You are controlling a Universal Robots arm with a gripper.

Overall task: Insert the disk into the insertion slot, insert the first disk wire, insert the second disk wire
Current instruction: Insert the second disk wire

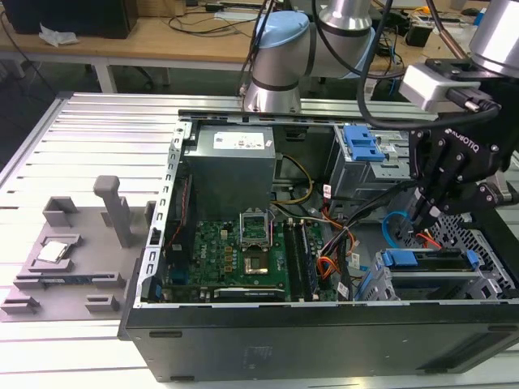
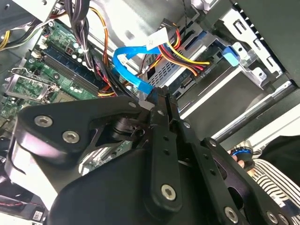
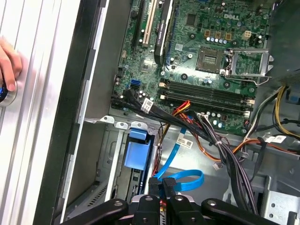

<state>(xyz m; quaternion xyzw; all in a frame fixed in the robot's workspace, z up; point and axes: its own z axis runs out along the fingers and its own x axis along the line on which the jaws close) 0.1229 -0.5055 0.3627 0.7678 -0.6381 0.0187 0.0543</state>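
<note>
Black gripper (image 3: 161,183) closest to lens in both wrist views. Count: one, with two fingers (image 3: 153,183), drawn nearly together and pinching end of one blue wire (image 3: 186,180); rest of wire looped just beside tips.

One disk (image 1: 426,261), blue-framed, seated in slot (image 1: 422,285) of silver cage, low at exterior view's right, just under gripper in frame. Blue end of its frame also close to fingertips in first wrist view. Two cages in all: second cage (image 1: 362,154) grey with blue latch, higher at exterior view's right.

One motherboard (image 1: 235,253), one power supply (image 1: 227,174) above it in frame, both inside one open black case (image 1: 324,340).

Added by exterior view: one grey fixture (image 1: 89,243) on slatted table (image 1: 97,130), exterior view's left, just beside case.

Added by first wrist view: one hand (image 3: 8,63) on table slats beside case wall.

Added by second wrist view: one striped sleeve (image 2: 269,180); one red-yellow-black bundle (image 2: 187,58) near blue wire.
</note>
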